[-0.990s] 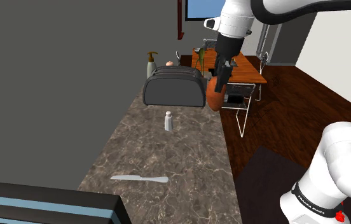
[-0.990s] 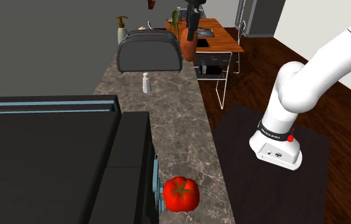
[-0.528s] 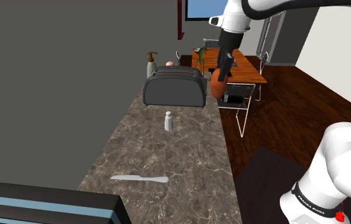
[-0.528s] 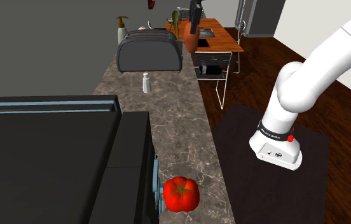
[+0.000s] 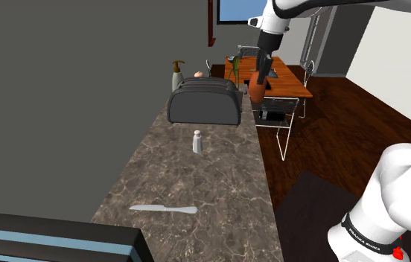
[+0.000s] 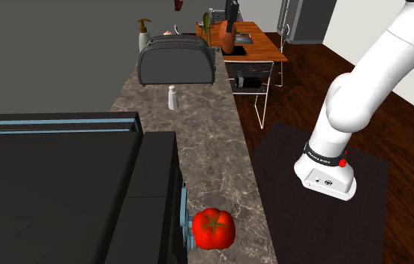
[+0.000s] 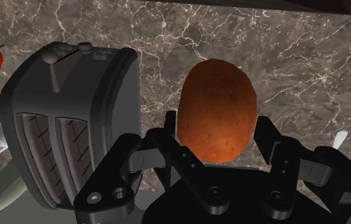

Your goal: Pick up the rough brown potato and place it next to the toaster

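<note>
The gripper is closed partway, its fingers clasping the brown potato on both sides. The potato hangs in the air over the far end of the bench, near the top corner of the toaster on the shoulder view's right. A second ago it hung lower, beside the toaster's base.

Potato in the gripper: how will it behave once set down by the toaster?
Probably rolls: the potato is a rounded oval, and the counter looks flat and polished. Likely rigid: no denting shows where the gripper clasps it.
</note>
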Controlling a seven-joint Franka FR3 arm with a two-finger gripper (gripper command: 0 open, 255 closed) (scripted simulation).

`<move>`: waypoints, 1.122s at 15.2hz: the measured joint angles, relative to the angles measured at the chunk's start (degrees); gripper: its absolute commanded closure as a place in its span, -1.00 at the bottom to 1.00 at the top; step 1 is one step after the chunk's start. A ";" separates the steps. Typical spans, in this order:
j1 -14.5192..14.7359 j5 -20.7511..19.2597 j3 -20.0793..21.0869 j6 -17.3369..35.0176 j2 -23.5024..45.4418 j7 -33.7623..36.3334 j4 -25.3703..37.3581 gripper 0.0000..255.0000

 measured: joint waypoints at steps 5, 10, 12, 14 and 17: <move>-1.49 2.64 -5.07 -1.10 8.37 -7.35 9.03 1.00; -3.46 5.96 -8.66 -1.38 15.44 -13.48 15.49 1.00; -3.63 6.03 -8.85 0.16 15.49 -13.97 13.97 1.00; -3.60 6.01 -8.82 1.66 15.44 -14.00 12.43 1.00; -3.60 5.92 -8.81 4.13 15.17 -14.13 9.71 1.00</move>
